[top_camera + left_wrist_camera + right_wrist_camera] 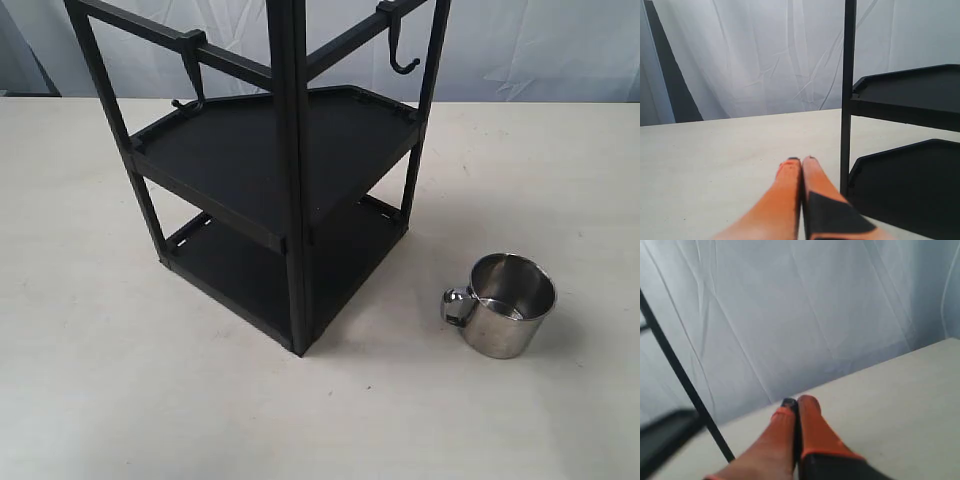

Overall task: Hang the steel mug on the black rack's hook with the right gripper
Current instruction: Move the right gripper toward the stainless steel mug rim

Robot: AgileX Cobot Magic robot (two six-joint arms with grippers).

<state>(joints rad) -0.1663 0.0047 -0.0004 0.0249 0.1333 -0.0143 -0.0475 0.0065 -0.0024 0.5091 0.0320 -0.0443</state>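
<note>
Holding nothing, my right gripper (pixel 796 401) has its two orange fingers (pixel 815 427) pressed flat together, tips touching, with no gap between them. In my right wrist view the fingers reach out above the pale table (pixel 900 400), pointing toward the white curtain (pixel 805 315) behind it; a thin black post of the black rack (pixel 682 380) slants past beside them, and a blurred dark shelf edge sits lower down at that side.

My left gripper (pixel 801 160) is likewise closed, its orange fingers (pixel 785 192) lying side by side with tips meeting. It hangs low over the table, just beside one of the rack's upright posts, with both tray shelves close by on the far side of that post.

Neither of my arms appears in the exterior view. There the rack stands on the table left of center, its two flat shelves bare. A crossbar on its right side carries the hook (pixel 402 55), hanging down from its clamp block; a second hook (pixel 190 75) hangs from the left crossbar.

The steel mug (pixel 505 305) stands upright on the table to the right of the rack, apart from it, mouth up, its looped handle turned toward the rack. Nothing touches it.
</note>
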